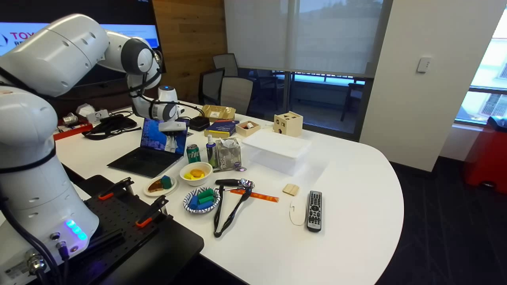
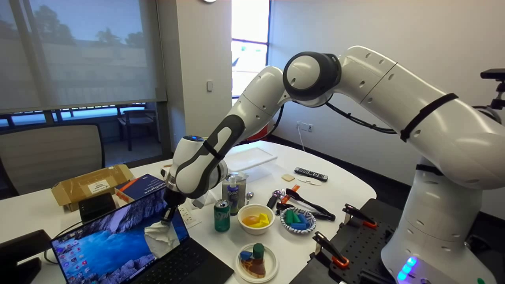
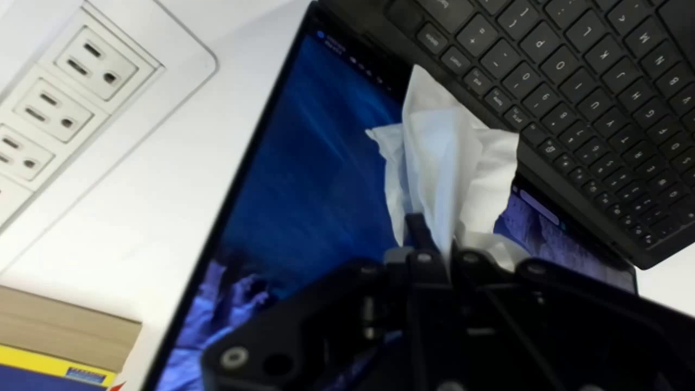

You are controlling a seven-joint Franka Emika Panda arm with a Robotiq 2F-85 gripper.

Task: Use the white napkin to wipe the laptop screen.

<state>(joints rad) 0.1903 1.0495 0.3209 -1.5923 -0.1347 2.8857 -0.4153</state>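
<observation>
Glossy white robot arm [image 2: 410, 90], thick-limbed and rounded, trimmed in dark grey
To my eye the shell [image 1: 47, 59] looks polished, pocked with oval recesses [image 2: 361, 84] and crossed by thin seams [image 2: 378, 81]; black straps [image 2: 429, 116] wrap it, and black cables [image 2: 361, 122] run along it. A dark ring [image 2: 332, 73] circles a white joint cap [image 2: 303, 77]. A blue light [image 2: 193, 138] glows atop the wrist [image 2: 187, 154], and three blue lamps [image 1: 76, 230] shine from the base [image 1: 51, 209], near a metal-collared plug [image 1: 36, 261] and a pale label [image 1: 18, 271] whose print I can't read. The gripper [image 2: 166, 217] is black, with round silvery screw heads [image 3: 234, 357] in the wrist view.
</observation>
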